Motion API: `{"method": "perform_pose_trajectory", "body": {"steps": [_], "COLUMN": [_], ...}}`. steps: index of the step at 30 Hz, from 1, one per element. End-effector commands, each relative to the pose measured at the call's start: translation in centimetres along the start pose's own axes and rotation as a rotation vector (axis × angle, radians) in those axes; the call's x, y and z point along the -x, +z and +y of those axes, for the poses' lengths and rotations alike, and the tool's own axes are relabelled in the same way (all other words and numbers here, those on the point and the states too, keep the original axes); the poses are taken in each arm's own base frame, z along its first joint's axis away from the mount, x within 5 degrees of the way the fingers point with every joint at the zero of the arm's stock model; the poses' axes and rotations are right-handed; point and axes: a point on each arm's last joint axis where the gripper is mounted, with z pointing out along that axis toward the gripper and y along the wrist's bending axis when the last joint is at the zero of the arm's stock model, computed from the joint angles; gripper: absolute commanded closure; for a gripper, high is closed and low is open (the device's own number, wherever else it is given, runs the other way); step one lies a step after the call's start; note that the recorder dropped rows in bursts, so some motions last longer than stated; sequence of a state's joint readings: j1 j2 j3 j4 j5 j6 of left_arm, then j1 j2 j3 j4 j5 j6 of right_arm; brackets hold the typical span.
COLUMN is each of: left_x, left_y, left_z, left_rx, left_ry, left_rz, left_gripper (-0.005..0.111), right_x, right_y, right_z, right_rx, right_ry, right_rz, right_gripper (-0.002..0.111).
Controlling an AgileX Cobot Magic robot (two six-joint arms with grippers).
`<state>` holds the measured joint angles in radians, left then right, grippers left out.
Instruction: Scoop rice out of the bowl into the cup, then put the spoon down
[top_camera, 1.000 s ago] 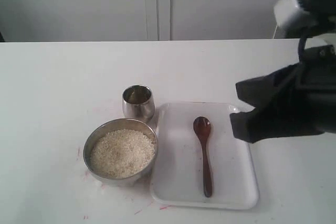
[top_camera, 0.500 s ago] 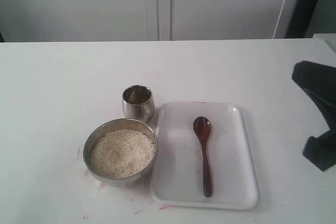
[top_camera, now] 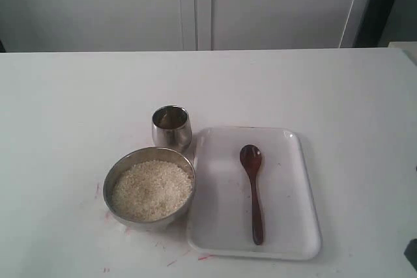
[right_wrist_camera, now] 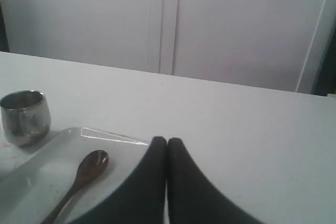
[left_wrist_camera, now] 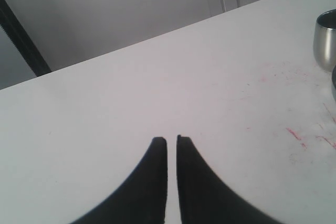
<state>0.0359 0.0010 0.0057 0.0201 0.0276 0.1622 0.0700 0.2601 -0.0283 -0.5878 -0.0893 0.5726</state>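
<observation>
The wide steel bowl (top_camera: pixel 150 189) holds white rice (top_camera: pixel 152 189) at the front left of the table. Just behind it stands the small steel cup (top_camera: pixel 172 126), also seen in the left wrist view (left_wrist_camera: pixel 325 40) and the right wrist view (right_wrist_camera: pixel 25 117). The dark wooden spoon (top_camera: pixel 253 187) lies flat on the white tray (top_camera: pixel 293 226), its oval end toward the back; the right wrist view shows that end (right_wrist_camera: pixel 89 166). My right gripper (right_wrist_camera: pixel 167 140) is shut and empty, beside the tray. My left gripper (left_wrist_camera: pixel 171 139) is open and empty, over bare table left of the cup.
Faint red marks (left_wrist_camera: pixel 294 132) stain the white table near the bowl. White cabinet doors (top_camera: pixel 195 4) stand behind the table's far edge. A dark scrap of the right arm (top_camera: pixel 412 252) shows at the exterior view's lower right corner.
The right arm has drawn back from beside the tray toward the lower right, almost out of the exterior view. Bowl, cup and spoon have not moved.
</observation>
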Motion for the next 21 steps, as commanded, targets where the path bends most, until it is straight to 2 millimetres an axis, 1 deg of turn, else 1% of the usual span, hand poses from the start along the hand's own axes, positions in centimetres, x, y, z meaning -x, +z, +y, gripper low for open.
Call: {"method": "perform_pose_trajectory", "body": {"steps": [1, 5, 13, 21], "left_x": [0.3, 0.3, 0.3, 0.3], "left_y": [0.0, 0.0, 0.0, 0.0], "left_z": [0.0, 0.0, 0.0, 0.0], "left_rx": [0.001, 0.001, 0.001, 0.001], "left_ry": [-0.013, -0.013, -0.013, -0.013], "left_rz": [-0.013, -0.013, -0.013, -0.013], "left_gripper": [0.092, 0.092, 0.092, 0.092], "right_x": [-0.2, -0.2, 0.4, 0.7], "right_y": [-0.8, -1.4, -2.3, -2.4], "right_z": [-0.2, -0.5, -0.5, -0.3], "right_rx": [-0.04, -0.087, -0.094, -0.069], "right_ry": [-0.019, 0.01, 0.039, 0.036], "right_rz": [-0.079, -0.1, -0.199, -0.242], "right_gripper": [0.108, 0.108, 0.108, 0.108]}}
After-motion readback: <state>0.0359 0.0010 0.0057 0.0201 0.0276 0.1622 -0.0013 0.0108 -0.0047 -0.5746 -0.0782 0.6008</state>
